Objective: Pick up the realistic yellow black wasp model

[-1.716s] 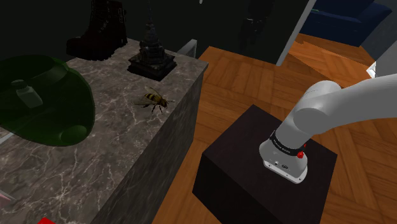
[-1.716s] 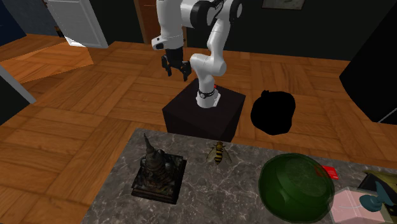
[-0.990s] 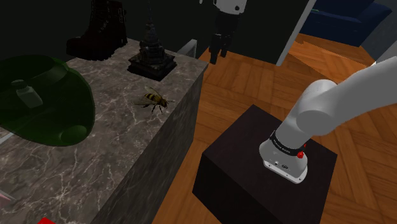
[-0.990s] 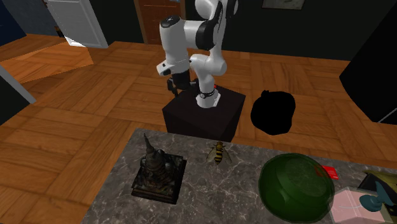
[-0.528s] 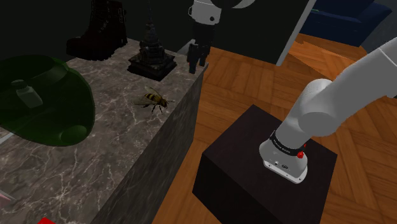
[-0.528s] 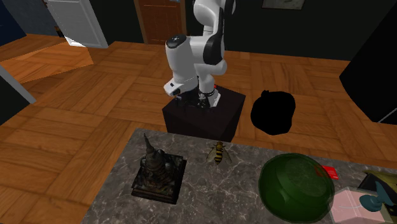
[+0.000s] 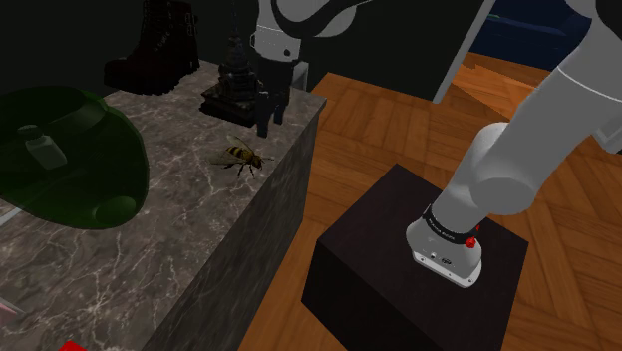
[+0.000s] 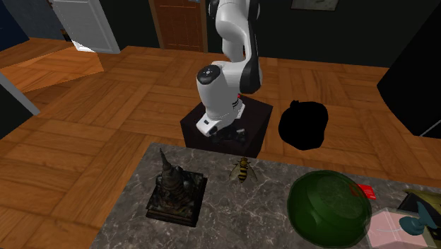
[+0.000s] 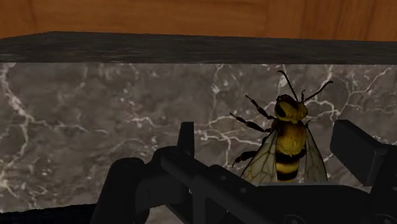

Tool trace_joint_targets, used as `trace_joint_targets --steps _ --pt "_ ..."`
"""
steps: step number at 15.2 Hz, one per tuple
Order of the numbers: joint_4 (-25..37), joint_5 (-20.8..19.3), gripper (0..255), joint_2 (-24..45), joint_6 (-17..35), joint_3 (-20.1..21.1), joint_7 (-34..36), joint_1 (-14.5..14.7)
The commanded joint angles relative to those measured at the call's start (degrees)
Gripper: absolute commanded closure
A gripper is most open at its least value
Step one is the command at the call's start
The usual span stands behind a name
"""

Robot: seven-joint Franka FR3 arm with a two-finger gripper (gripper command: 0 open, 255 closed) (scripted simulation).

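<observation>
- Shoulder view: the all-black two-finger gripper (image 7: 267, 118) hangs over the grey marble worktop (image 7: 130, 259), close to the edge that faces the black box stand (image 7: 399, 269), with its fingers pointing down.
- The yellow and black striped wasp model (image 7: 242, 157) lies flat on the worktop near this same edge. It is just beside the gripper and is not touched by it.
- A dark pagoda-shaped statue on a square base (image 7: 237, 82) stands at the worktop's corner, behind the gripper.
- A big dark green glossy dome (image 7: 65, 155) sits well apart from the wasp model, more to the middle of the worktop.
- In the wrist view the fingers (image 9: 357, 151) stand wide apart and clasp nothing. The wasp model (image 9: 287, 137) shows between them, nearer to one finger, with its head toward the worktop's edge and the wooden floor (image 9: 191, 16) beyond.
- In the second exterior view the wasp model (image 8: 243, 170) lies near the edge next to the stand (image 8: 212, 134), between the statue (image 8: 175, 189) and the dome (image 8: 328, 206).
</observation>
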Motion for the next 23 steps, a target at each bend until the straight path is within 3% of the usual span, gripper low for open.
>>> trace_joint_targets --steps 1,5,14,15,23 --pt "2.20 0.82 0 3.17 1.12 1.00 -0.41 1.03" --pt "6.43 1.67 0 8.53 2.43 2.53 -0.99 2.57" --pt "3.43 2.07 0 11.05 7.81 2.71 -2.27 2.79" --pt "3.60 2.03 255 11.14 7.74 2.70 -2.23 2.79" --pt "3.53 2.04 255 11.10 7.78 2.72 -2.22 2.81"
